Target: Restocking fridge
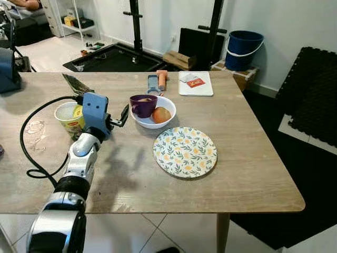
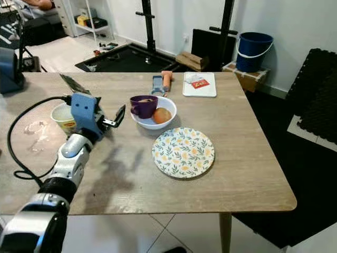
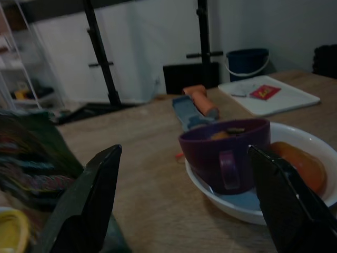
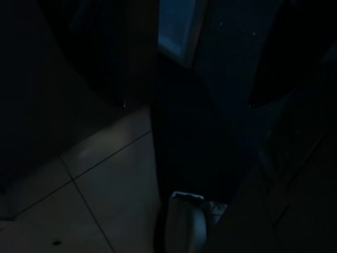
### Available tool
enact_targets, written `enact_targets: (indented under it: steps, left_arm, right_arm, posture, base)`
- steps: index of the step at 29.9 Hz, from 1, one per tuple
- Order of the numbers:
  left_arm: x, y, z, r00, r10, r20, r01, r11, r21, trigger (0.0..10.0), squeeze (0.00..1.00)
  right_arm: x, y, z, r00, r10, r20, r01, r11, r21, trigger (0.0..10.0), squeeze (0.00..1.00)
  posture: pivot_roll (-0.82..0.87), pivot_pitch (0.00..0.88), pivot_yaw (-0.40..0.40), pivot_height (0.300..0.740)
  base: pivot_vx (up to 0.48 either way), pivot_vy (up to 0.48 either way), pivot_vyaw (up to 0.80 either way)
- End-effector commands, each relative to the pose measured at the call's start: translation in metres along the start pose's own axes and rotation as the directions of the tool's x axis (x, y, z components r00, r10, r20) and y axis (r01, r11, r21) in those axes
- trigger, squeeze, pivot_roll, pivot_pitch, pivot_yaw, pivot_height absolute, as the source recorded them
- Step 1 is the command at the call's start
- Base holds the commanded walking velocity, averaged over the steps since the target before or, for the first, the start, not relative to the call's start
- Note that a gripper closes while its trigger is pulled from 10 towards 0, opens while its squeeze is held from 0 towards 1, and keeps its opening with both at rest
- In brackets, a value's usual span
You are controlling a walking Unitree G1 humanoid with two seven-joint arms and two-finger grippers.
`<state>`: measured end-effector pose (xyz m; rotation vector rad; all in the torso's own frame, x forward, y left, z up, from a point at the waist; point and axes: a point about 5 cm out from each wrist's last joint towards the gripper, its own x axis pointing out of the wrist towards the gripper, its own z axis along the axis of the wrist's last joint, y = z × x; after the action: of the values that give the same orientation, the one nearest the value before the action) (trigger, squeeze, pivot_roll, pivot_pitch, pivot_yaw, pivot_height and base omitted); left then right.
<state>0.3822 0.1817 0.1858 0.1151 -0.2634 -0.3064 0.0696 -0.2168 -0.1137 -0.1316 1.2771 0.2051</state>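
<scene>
Left hand (image 1: 122, 117) hovers above the bench (image 1: 247, 174), fingers spread wide and empty, aimed at the white bowl (image 1: 167, 117). The right arm hangs idle under the bench edge; you cannot tell its finger state from the dark wrist view.

Location: the bowl sits mid-bench, at 11 o'clock from the floral plate (image 1: 185, 152) and just beside it. Inside the bowl, touching each other: a purple mug (image 1: 142, 105) and an orange fruit (image 1: 161, 114).

Handling, judged: the mug is rigid, glazed, probably slippery, light, with something in it, so keep it level. Take it across the body or rim. The fruit is round, firm and prone to rolling. The bowl is breakable.

Orientation: the mug stands upright with its long axis vertical and its mouth up; in the left wrist view the handle (image 3: 227, 169) faces your hand. A noodle cup (image 1: 69, 117) stands just behind your wrist, so mind the cable.
</scene>
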Motion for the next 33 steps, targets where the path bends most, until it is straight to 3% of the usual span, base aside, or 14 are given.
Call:
enact_targets:
  steps: [1,11,16,33]
  left_arm:
    - [0.0,-0.008,-0.008,1.0,-0.015,-0.026,0.014,0.998,-0.06,10.0,0.0]
    - [0.011,-0.026,-0.011,0.995,-0.082,-0.05,0.074,0.985,-0.155,10.0,0.0]
    - [0.016,-0.033,-0.011,0.993,-0.102,-0.062,0.092,0.985,-0.146,10.0,0.0]
    - [0.017,-0.017,-0.008,0.993,-0.057,-0.102,0.043,0.991,-0.13,10.0,0.0]
  right_arm:
    - [0.0,0.004,-0.007,1.0,0.007,-0.012,-0.007,1.0,0.0,10.0,0.0]
    - [-0.002,0.001,-0.009,1.0,0.001,-0.007,-0.001,1.0,0.0,10.0,0.0]
    - [-0.002,0.0,-0.01,1.0,0.002,-0.005,-0.002,1.0,0.002,10.0,0.0]
    - [-0.003,0.006,-0.018,1.0,0.006,-0.014,-0.006,1.0,0.0,10.0,0.0]
  posture:
    - [-0.09,0.155,0.046,0.74]
    - [-0.11,0.176,0.056,0.74]
    - [-0.11,0.184,0.06,0.74]
    - [-0.13,0.216,0.065,0.74]
  base:
    - [0.0,0.0,0.0]
    - [0.0,0.0,0.0]
    - [0.0,0.0,0.0]
    - [0.0,0.0,0.0]
